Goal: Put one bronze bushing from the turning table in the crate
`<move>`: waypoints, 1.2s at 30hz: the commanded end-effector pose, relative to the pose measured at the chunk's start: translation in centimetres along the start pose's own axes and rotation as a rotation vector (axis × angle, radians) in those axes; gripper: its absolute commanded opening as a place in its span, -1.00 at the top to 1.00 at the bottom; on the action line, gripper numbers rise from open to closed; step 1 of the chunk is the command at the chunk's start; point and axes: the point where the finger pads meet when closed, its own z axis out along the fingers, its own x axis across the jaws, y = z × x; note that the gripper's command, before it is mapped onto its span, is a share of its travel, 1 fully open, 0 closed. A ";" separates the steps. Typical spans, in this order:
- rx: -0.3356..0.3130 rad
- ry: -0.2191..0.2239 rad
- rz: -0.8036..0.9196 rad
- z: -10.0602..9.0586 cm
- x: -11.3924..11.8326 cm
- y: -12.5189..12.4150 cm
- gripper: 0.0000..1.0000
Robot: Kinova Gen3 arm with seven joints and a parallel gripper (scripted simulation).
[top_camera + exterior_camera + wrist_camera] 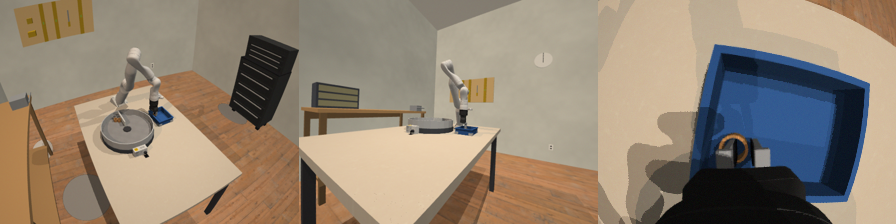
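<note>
Reaching down over the blue crate [168, 121] [466, 132], the end effector [155, 114] [465, 126] [743, 148] has its fingers partway apart; I cannot tell whether they are grasping the bronze bushing [154, 114] [733, 135] or have released it. That ring shows right at the fingertips, within the crate's outline in the wrist view, near one corner, with one finger partly covering it. Whether it touches the crate's floor is unclear. More bronze bushings [117, 119] sit together inside the grey-walled turning table [127, 145] [431, 124], next to a pale bar [121, 118]. Turning table and crate stand side by side on the surface [169, 169] [403, 154], with a small white box [140, 151] [412, 129] near the turning table's rim.
</note>
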 end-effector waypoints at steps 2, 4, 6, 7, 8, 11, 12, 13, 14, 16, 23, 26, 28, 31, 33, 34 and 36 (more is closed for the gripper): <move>0.005 0.001 -0.001 -0.2 0.1 -0.2 0.16; 0.005 0.001 -0.001 -0.2 0.1 -0.2 0.16; 0.005 0.001 -0.001 -0.2 0.1 -0.2 0.16; 0.002 0.001 0.001 -0.1 0.0 0.0 0.16; 0.002 0.001 0.001 -0.3 0.0 0.0 0.16; 0.002 0.001 0.002 -0.6 0.0 0.0 0.16; 0.002 0.001 0.002 -0.6 0.0 0.0 0.16; 0.002 0.001 0.002 -0.6 0.0 0.0 0.16; 0.002 0.001 0.002 -0.6 0.0 0.0 0.16; 0.002 0.001 0.002 -0.6 0.0 0.0 0.16; 0.002 0.001 0.002 -0.6 0.0 0.0 0.16; -0.002 0.001 0.004 -0.8 0.0 0.2 0.16; -0.002 0.001 0.004 -1.0 0.0 0.2 0.16; -0.002 0.001 0.004 -1.0 0.0 0.2 0.16; -0.002 0.001 0.004 -1.0 0.0 0.2 0.16; -0.002 0.001 0.004 -1.0 0.0 0.2 0.16; -0.002 0.001 0.004 -1.0 0.0 0.2 0.16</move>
